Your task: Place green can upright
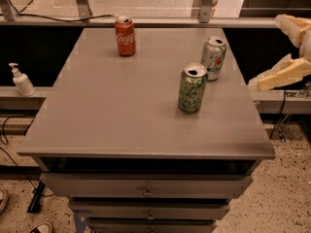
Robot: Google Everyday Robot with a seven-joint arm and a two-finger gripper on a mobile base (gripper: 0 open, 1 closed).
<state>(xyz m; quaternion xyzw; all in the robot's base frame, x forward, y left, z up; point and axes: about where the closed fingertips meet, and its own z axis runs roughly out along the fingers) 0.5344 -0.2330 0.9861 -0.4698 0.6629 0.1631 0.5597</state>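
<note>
A grey table (pixel 121 115) with drawers under its near edge is carrying three cans, all standing upright on its flat top. The green can (pixel 192 88) is sitting right of centre, its silver top with the opening facing up. Just beyond it, farther back and nearer the right edge, the white can (pixel 214 58) with green and orange marks is standing close by but not touching it. The red Coca-Cola can (pixel 125 36) is standing well apart from both, near the far edge, left of the middle. The gripper (pixel 290 50) is hanging beyond the table's right edge, its fingers spread and touching nothing.
</note>
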